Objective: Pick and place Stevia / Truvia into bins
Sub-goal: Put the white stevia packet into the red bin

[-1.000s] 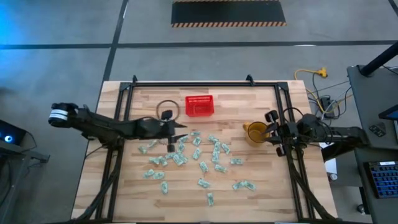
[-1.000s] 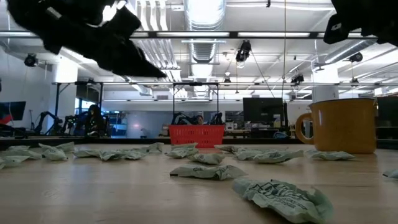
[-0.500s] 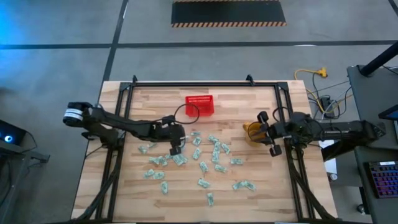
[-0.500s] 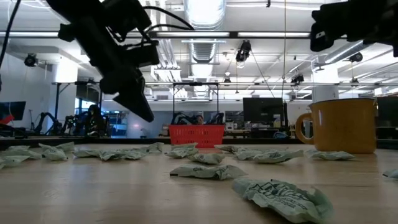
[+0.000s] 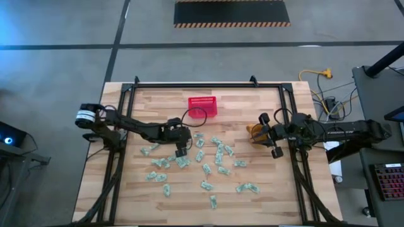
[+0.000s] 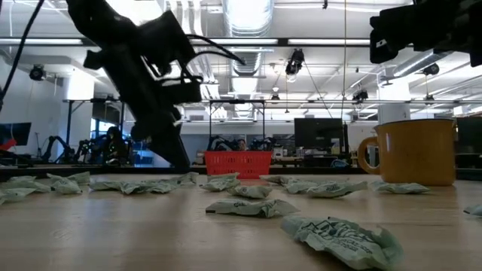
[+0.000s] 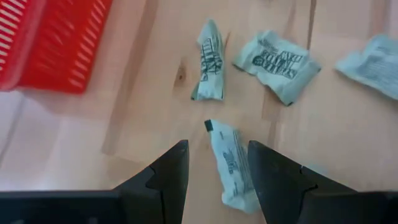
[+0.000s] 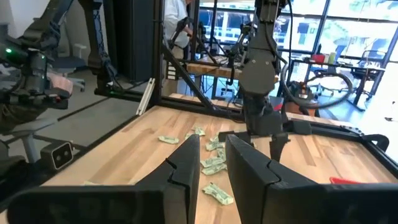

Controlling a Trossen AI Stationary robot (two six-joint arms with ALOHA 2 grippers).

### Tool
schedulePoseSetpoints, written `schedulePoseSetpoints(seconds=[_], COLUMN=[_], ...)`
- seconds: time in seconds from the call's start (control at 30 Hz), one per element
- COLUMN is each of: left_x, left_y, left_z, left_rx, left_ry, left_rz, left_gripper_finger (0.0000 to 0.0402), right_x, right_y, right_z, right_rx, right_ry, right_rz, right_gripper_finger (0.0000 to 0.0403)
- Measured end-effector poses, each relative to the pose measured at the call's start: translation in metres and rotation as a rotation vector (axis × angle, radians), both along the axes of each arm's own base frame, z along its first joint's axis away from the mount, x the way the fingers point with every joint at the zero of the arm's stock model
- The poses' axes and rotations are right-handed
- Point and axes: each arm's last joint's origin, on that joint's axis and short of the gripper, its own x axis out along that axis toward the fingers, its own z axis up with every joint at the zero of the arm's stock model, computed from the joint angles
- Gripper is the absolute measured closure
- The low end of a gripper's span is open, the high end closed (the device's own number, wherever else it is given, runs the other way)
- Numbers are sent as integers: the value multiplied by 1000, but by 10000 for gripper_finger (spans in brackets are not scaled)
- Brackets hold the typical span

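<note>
Many pale green and white sachets (image 5: 208, 164) lie flat and scattered over the middle of the wooden table. The red latticed basket (image 5: 202, 107) stands at the far middle and also shows in the left wrist view (image 7: 56, 43). My left gripper (image 5: 182, 151) is low over the left part of the scatter, pointing down and open. Its fingers stand on either side of one sachet (image 7: 229, 163) that lies on the table; that sachet's near end goes behind one finger (image 7: 273, 180). My right gripper (image 5: 271, 144) is open and empty, above the table beside the yellow mug (image 5: 257, 133).
The yellow mug (image 6: 410, 150) stands at the table's right. Two more sachets (image 7: 208, 59) (image 7: 277, 62) lie just beyond the left gripper. A black frame rail (image 5: 202, 85) runs along the far edge. Bare wood lies along the near left (image 5: 120, 195).
My left gripper has gone almost straight down, tipping from nearly level to pointing down, and now stands low over the sachets. My right gripper has shifted a little toward the table's left, near the mug. The sachets have not moved.
</note>
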Motion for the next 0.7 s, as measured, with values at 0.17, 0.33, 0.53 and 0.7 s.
schedulePoseSetpoints(seconds=[0.17,0.33,0.53,0.7], left_x=[1,1,1,-1], left_y=[2,4,4,4], left_z=[-6,-5,-6,-9], left_rx=[-36,-48,-67,-80], left_ry=[18,13,19,28], left_rz=[-15,-16,-23,-32], left_gripper_finger=[253,273,363,397], right_x=[1,1,1,1], right_y=[0,0,0,0], right_z=[0,0,0,0], right_rx=[-1,0,0,0], right_ry=[-5,-4,-4,-2], right_rz=[0,0,0,0], right_gripper_finger=[335,335,335,335])
